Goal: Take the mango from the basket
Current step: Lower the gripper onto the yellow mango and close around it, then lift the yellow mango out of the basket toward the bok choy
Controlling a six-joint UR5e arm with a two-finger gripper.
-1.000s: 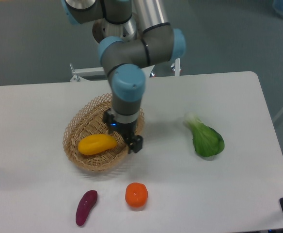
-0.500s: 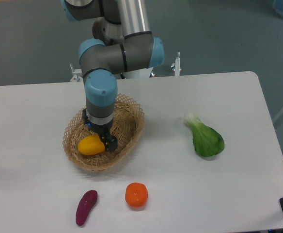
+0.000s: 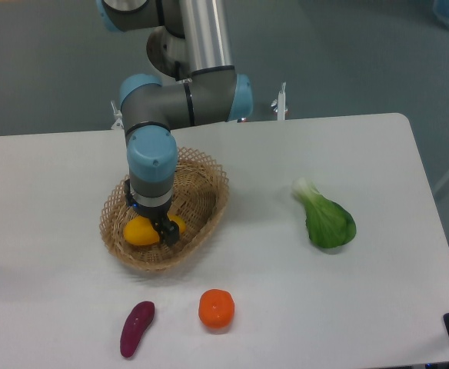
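The yellow-orange mango (image 3: 139, 231) lies inside the tan wicker basket (image 3: 201, 207) on the left half of the table. My gripper (image 3: 161, 228) hangs straight down over the mango's middle, and its dark fingers (image 3: 167, 232) cover part of the fruit. The mango's two ends show on either side of the fingers. The wrist hides the jaws from above, so how far apart they stand does not show, nor whether they touch the mango.
An orange round fruit (image 3: 216, 308) and a purple sweet potato (image 3: 137, 328) lie on the table in front of the basket. A green bok choy (image 3: 326, 217) lies to the right. The arm's base stands behind the basket.
The gripper has moved left from the basket's right rim to a spot directly over the mango, and now stands lower in the basket. The mango has not moved.
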